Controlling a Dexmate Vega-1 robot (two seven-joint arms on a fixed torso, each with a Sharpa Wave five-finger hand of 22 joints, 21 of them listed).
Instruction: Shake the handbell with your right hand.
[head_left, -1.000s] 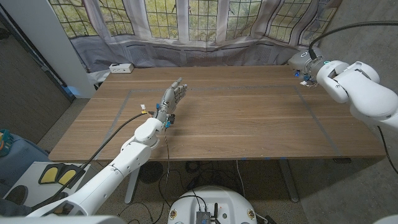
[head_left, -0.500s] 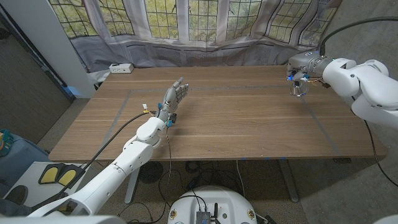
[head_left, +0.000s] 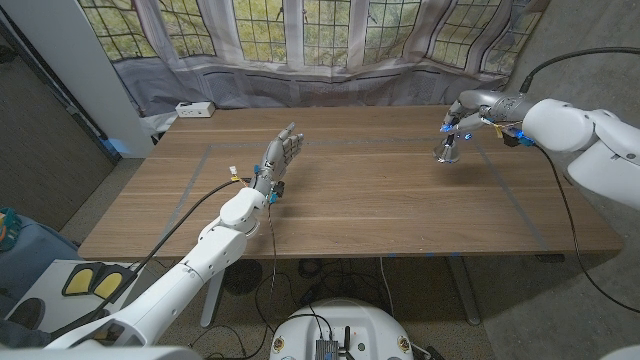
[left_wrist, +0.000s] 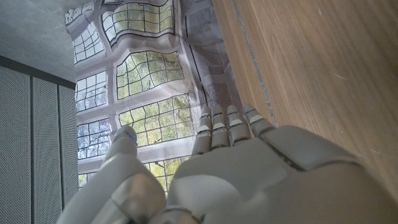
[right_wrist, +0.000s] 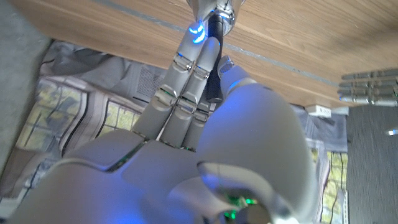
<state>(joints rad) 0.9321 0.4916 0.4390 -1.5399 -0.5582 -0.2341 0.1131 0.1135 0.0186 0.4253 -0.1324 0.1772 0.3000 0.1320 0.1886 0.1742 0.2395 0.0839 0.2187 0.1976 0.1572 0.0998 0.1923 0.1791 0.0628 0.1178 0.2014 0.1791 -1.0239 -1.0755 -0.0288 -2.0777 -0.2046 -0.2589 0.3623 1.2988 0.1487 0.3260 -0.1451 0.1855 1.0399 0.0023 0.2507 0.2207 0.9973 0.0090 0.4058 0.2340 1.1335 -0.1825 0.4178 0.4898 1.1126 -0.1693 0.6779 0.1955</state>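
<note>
Handbell hangs mouth-down just over the wooden table, near the far right corner, its dark handle pinched in the fingers of the right hand. In the right wrist view the thumb and fingers close around that handle, with the metal bell body beyond them. Left hand stands over the tabletop's left half, fingers straight and together, holding nothing
</note>
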